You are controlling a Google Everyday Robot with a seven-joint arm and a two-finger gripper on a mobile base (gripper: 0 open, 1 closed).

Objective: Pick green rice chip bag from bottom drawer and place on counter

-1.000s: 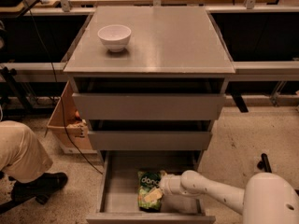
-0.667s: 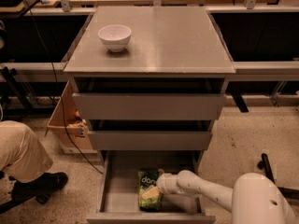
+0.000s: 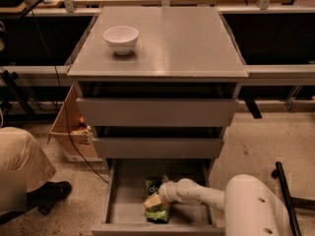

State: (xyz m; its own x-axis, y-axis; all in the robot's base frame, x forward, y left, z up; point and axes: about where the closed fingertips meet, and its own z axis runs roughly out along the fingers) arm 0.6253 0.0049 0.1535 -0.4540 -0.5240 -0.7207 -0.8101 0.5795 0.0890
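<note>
1. Hand (image 3: 153, 200) is low inside the open bottom drawer (image 3: 123, 196); the arm comes in from the right.
2. Green rice chip bag (image 3: 158, 213) lies on the drawer floor, right at the hand, touching it.
3. Hand apart or clamped: apart.
4. Counter (image 3: 172, 43) is well above the hand, with a white bowl (image 3: 121, 37) on it, up and left of the hand.

The counter (image 3: 187, 48) was a smooth grey metal top, and a white bowl (image 3: 121, 38) stood on it left of centre. Below, the bottom drawer (image 3: 129, 196) stood open. The green rice chip bag (image 3: 158, 212) lay on its floor near the middle, with the gripper (image 3: 152, 201) right at the bag.
</note>
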